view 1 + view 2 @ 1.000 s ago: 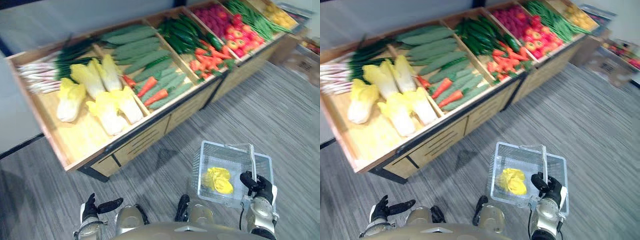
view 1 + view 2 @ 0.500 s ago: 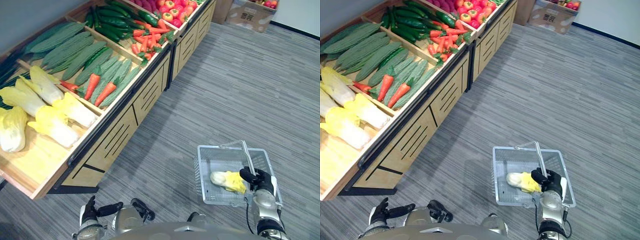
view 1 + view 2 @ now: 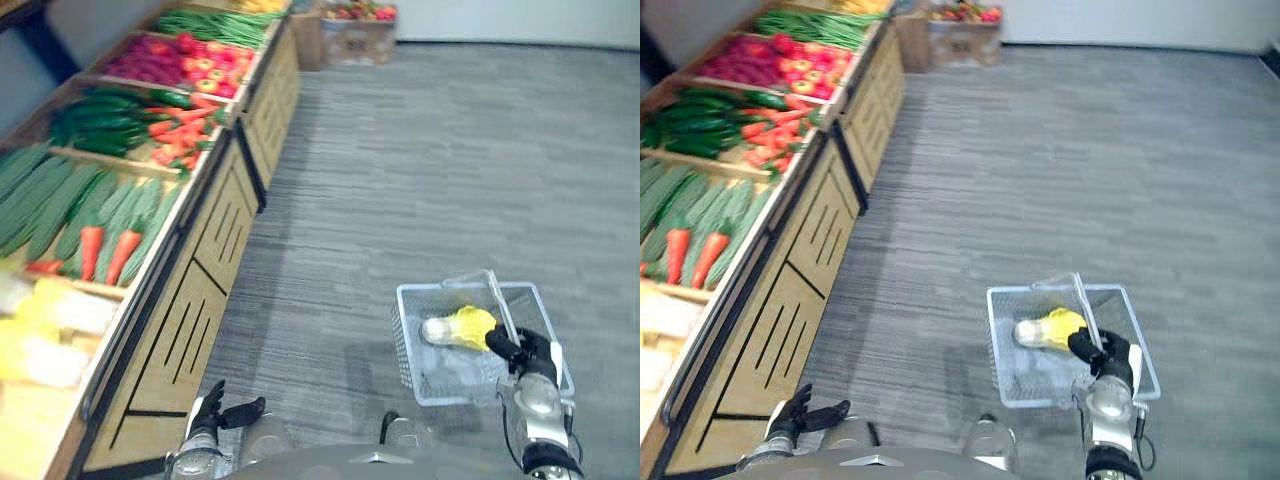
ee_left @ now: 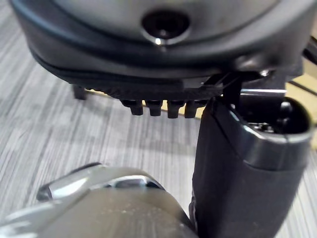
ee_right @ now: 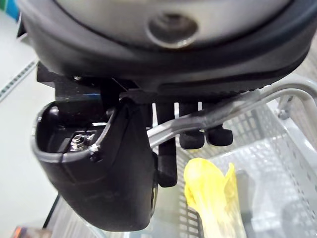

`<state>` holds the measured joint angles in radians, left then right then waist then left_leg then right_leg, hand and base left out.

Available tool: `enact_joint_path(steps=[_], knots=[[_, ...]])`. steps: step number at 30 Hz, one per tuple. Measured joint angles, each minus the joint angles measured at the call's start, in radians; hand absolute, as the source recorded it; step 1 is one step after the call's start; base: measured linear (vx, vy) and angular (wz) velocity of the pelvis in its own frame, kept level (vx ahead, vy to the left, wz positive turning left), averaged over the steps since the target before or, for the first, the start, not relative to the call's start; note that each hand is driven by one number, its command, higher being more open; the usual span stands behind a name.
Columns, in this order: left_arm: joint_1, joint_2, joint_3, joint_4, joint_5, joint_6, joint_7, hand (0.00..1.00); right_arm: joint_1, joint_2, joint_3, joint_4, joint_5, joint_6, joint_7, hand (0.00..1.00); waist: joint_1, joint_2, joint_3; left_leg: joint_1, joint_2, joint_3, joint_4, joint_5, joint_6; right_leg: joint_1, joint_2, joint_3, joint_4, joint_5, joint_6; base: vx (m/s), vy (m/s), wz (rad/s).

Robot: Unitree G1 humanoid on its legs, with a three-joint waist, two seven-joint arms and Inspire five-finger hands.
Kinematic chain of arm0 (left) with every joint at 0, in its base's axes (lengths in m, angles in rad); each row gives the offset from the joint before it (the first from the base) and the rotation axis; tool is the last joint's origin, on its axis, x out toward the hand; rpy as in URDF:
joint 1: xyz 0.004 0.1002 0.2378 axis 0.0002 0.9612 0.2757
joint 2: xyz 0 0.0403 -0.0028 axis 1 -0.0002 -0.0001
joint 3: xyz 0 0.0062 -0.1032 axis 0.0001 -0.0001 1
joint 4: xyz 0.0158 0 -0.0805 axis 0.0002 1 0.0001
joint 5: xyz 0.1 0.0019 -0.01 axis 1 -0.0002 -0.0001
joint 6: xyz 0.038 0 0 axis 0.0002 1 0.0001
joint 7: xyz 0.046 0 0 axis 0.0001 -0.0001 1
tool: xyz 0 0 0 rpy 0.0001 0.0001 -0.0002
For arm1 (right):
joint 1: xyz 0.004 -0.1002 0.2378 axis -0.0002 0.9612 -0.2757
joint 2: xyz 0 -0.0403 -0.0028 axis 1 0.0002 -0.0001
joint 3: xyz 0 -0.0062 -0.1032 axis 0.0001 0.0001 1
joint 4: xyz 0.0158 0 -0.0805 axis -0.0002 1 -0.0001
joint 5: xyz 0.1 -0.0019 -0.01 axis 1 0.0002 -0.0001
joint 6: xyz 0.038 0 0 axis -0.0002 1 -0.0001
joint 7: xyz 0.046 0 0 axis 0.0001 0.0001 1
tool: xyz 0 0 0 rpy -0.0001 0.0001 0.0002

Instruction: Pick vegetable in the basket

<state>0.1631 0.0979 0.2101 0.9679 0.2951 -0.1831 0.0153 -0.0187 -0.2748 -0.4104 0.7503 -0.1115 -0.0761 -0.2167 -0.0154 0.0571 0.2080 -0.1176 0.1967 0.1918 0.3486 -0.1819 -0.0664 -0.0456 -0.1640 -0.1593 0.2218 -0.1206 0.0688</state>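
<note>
A clear wire basket (image 3: 408,335) hangs low at my right side above the grey floor. Inside it lies a yellow-and-white napa cabbage (image 3: 455,327), resting toward the basket's far side. My right hand (image 3: 530,350) is shut on the basket's metal handle (image 5: 223,111); in the right wrist view the fingers (image 5: 190,134) curl over the bar with the cabbage (image 5: 213,196) below them. My left hand (image 3: 218,413) hangs at the lower left near the stand's base, fingers (image 4: 158,106) straight and holding nothing.
A long wooden produce stand (image 3: 215,235) runs along the left, with carrots (image 3: 105,255), green cucumbers (image 3: 100,115) and apples (image 3: 205,70). A cardboard box (image 3: 355,38) stands at its far end. Grey striped floor (image 3: 450,150) stretches to the right.
The camera has swung away from the stand, which now lies along the left. The basket stays in my right hand; the cabbage has shifted toward the basket's far side.
</note>
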Motion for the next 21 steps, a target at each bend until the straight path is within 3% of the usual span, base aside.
enact_joint_path(steps=[1,2,4,6,7,9,10,13,15,19,21], knots=[[0.000,-0.002,-0.009,0.003,0.046,-0.012,-0.009,1.00,0.001,-0.013,-0.004,0.000,0.000,0.000,0.001,0.00,0.015,0.026,0.001,0.016,-0.020,-0.044,-0.075,0.041,-0.034,-0.037,0.018,0.049,0.033,-0.008,0.012,0.03,0.175,-1.10],[0.000,-0.002,-0.008,0.002,0.068,-0.013,-0.011,1.00,0.001,-0.011,0.000,0.000,0.000,0.001,0.002,0.00,0.026,0.032,-0.002,0.031,-0.032,-0.034,-0.085,0.045,-0.039,-0.050,0.024,0.076,0.044,-0.008,0.015,0.08,0.189,-1.12],[-0.001,0.017,-0.008,0.000,0.144,-0.017,-0.002,1.00,0.004,-0.011,0.012,-0.002,-0.001,0.001,0.017,0.00,0.014,0.028,0.000,0.046,-0.038,0.005,-0.068,0.024,-0.043,-0.077,0.011,0.065,0.112,-0.021,0.007,0.13,0.119,-0.73],[-0.009,0.036,0.004,-0.010,0.209,-0.028,0.014,1.00,0.005,-0.012,0.024,-0.007,-0.003,0.001,0.021,0.00,0.011,0.019,0.013,-0.027,-0.052,-0.056,0.122,0.031,-0.028,-0.050,-0.001,0.110,0.068,-0.024,0.042,0.19,0.087,-0.50],[-0.009,0.042,0.001,-0.020,0.249,-0.027,0.030,1.00,0.014,-0.016,0.029,-0.010,-0.003,0.001,0.020,0.00,0.012,0.013,0.016,-0.069,-0.058,-0.101,0.171,-0.003,-0.025,-0.033,-0.009,0.116,0.050,-0.017,0.048,0.19,0.075,-0.46],[0.014,0.047,-0.043,-0.001,0.376,0.011,0.051,1.00,0.017,-0.045,0.033,-0.021,-0.003,0.001,0.025,0.00,0.009,0.073,-0.006,-0.047,-0.050,-0.158,0.021,0.014,-0.041,-0.022,0.024,0.139,0.038,-0.025,0.061,0.15,0.099,-0.61],[0.015,0.046,-0.071,0.034,0.467,0.057,0.077,1.00,0.018,-0.045,0.033,-0.028,-0.002,-0.001,0.031,0.00,0.008,0.068,-0.005,-0.012,-0.071,-0.134,0.001,0.001,-0.043,-0.016,0.004,0.162,0.040,-0.031,0.076,0.14,0.127,-0.41],[0.028,0.043,-0.096,0.046,0.543,0.100,0.113,1.00,0.042,-0.039,0.031,-0.058,-0.001,-0.022,0.032,0.00,0.001,0.035,0.000,-0.012,-0.113,-0.128,-0.026,0.004,-0.026,-0.008,-0.042,0.159,-0.001,-0.025,0.098,0.17,0.135,0.04],[0.033,0.036,-0.086,0.044,0.506,0.119,0.133,1.00,0.048,-0.037,0.030,-0.058,-0.002,-0.022,0.032,0.00,0.004,0.026,-0.002,-0.012,-0.124,-0.128,-0.028,-0.002,-0.016,0.003,-0.053,0.154,-0.024,-0.017,0.111,0.09,0.070,0.08],[0.035,0.026,-0.026,0.037,0.290,0.137,0.170,1.00,0.047,-0.013,0.027,-0.056,-0.004,-0.022,0.035,0.00,0.023,-0.024,-0.006,-0.014,-0.151,-0.107,-0.036,-0.018,0.005,0.015,-0.084,0.159,-0.079,0.004,0.145,0.09,0.077,-0.06],[0.038,0.021,-0.008,0.037,0.199,0.141,0.173,1.00,0.042,0.006,0.006,-0.056,-0.003,-0.022,0.034,0.00,0.025,-0.029,-0.007,-0.017,-0.160,-0.092,-0.021,-0.036,0.015,0.015,-0.097,0.163,-0.091,0.016,0.164,0.05,0.103,-0.18]])
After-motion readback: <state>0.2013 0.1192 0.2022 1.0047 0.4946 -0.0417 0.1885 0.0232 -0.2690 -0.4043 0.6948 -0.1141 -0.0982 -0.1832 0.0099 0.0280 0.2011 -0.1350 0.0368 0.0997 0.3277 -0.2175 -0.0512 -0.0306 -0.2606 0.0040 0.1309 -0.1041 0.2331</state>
